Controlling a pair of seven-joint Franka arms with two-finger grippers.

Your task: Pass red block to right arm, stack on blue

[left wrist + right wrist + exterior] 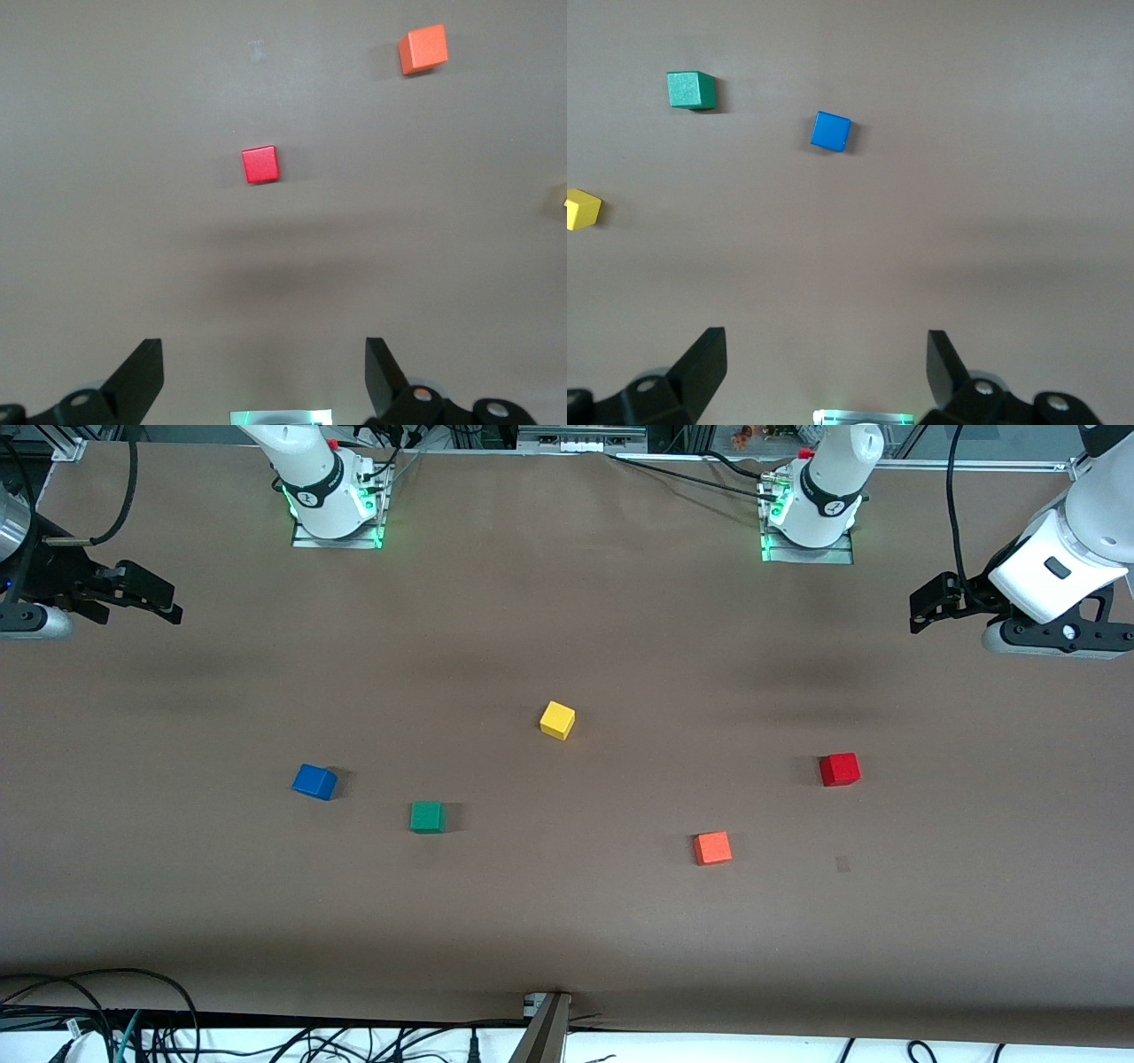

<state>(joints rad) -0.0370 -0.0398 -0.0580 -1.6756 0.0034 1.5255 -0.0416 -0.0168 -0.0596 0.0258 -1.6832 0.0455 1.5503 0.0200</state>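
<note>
- While both arms wait high at the two ends of the brown table (567, 921), all five cubes lie loose on it, none touching another.
- The red block (839, 769) sits flat on the table toward the left arm's end, with nothing gripping it; in the left wrist view it (260, 165) lies well clear of the fingertips.
- The orange cube (712, 848) is near the red block, closer to the front camera and a little more toward the middle of the table.
- The blue cube (314, 781) rests toward the right arm's end, turned slightly askew, with nothing on top of it.
- The green cube (427, 816) lies near the blue one, a bit closer to the front camera and more toward the middle.
- The yellow cube (557, 719) sits about midway between the two ends, farther from the front camera than the other four.
- The left gripper (921, 613) hangs over the table edge at its own end, well apart from the red block; its fingers (142, 372) are spread wide and hold nothing.
- The right gripper (168, 607) hangs over its end of the table, well apart from the blue cube; its fingers (704, 359) are likewise spread wide and empty.
</note>
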